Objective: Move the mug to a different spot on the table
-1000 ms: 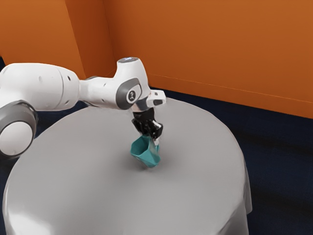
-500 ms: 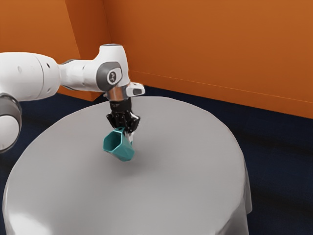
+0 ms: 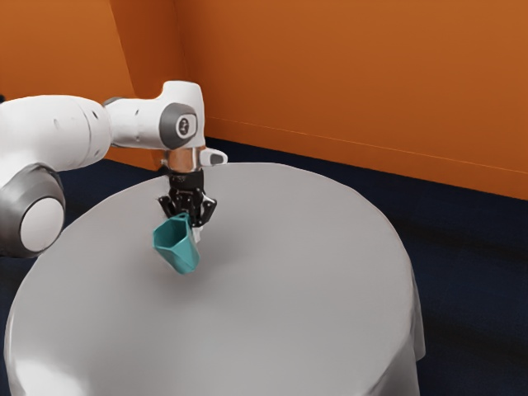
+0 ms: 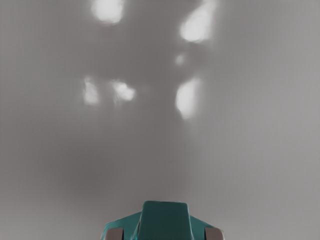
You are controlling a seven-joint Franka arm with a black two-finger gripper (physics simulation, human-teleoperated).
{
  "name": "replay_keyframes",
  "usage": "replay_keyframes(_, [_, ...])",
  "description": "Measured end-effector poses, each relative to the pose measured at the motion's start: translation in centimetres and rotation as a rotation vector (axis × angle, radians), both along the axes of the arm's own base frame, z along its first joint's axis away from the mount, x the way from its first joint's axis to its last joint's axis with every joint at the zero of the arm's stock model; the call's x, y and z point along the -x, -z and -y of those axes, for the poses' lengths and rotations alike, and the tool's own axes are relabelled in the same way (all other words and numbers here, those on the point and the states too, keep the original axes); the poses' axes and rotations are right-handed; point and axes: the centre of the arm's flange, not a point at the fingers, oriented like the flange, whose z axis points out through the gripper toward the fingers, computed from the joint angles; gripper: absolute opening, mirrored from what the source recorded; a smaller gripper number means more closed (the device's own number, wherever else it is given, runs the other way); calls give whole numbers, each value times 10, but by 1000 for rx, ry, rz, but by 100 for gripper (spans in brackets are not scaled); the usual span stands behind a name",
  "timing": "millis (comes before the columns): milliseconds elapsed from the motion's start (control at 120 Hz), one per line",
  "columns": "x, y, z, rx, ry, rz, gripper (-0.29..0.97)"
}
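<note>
A teal angular mug (image 3: 176, 245) hangs tilted just above the round grey table (image 3: 313, 272), toward the exterior view's left. My black gripper (image 3: 190, 223) is shut on the mug's upper rim, pointing straight down. In the wrist view the teal mug (image 4: 162, 220) sits just under my hand, with the grey tabletop (image 4: 160, 100) beyond it, marked by bright reflections and my hand's shadow.
The table is covered with a grey cloth that drapes over its edge (image 3: 412, 330). Orange walls (image 3: 355, 74) stand behind it and a dark blue floor (image 3: 470, 247) lies around it.
My arm has swung toward the exterior view's left, carrying the mug from near the table's middle to its left part. The grip on the mug is unchanged.
</note>
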Motion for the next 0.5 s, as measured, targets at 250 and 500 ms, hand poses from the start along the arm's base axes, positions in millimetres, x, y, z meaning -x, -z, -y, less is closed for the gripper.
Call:
replay_keyframes(250, [-13, 25, -4, -3, -19, -38, 6])
replay_keyframes(500, [-25, 33, -11, -9, -35, -32, 6])
